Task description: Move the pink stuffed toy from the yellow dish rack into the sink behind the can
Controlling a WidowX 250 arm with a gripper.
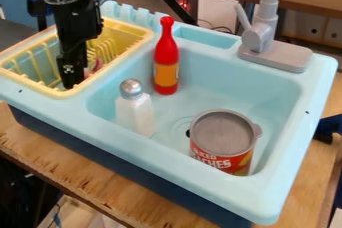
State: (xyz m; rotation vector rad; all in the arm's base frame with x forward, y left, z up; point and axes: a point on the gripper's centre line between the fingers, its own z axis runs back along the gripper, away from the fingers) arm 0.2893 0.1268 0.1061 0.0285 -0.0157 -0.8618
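1. You've got the gripper [72, 79] down inside the yellow rack [145, 34], at ten o'clock on the blue sink [167, 169], arm upright above it.
2. Spread, pressed together or pinching something? You can't tell from here.
3. Right by its tip, toward two o'clock, sits a small pinkish-red thing [97, 66], low in the rack and partly hidden; contact with the gripper can't be confirmed.
4. It looks light, probably smooth, maybe slippery; stiff or soft is anyone's call, and nothing marks it as fragile. Your best hold is likely across the narrow width of its showing part, clear of the rack's prongs.
5. That showing part slants between one and seven o'clock, so its long axis probably does too; which end is the front, you can't tell.
6. Over in the basin, a red bottle [166, 67] stands toward twelve, a white shaker [135, 114] toward nine, a tin can [224, 137] toward five, with the grey tap [274, 59] beyond at one.
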